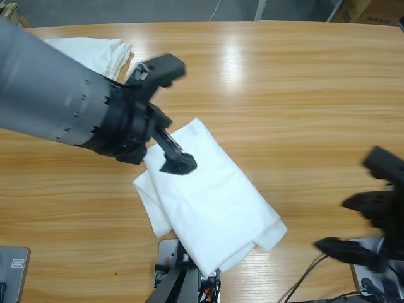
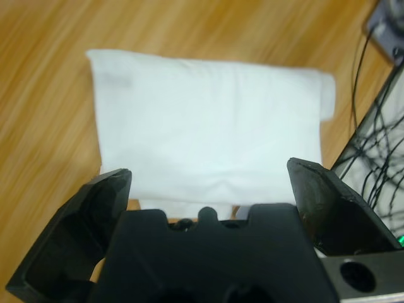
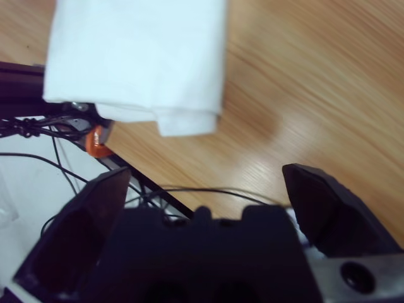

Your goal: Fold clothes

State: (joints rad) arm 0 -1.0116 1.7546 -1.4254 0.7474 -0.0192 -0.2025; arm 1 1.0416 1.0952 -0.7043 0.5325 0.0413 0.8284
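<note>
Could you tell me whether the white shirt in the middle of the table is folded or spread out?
Folded: the shirt lies as a compact rectangle with layered edges showing at its corners.

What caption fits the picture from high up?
Folded white T-shirt on the wooden table, left gripper open above it.

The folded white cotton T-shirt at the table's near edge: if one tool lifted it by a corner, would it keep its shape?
Probably not. The folded white cotton T-shirt shows soft, loose layers at its corner, so it would likely droop and unfold. It looks light.
</note>
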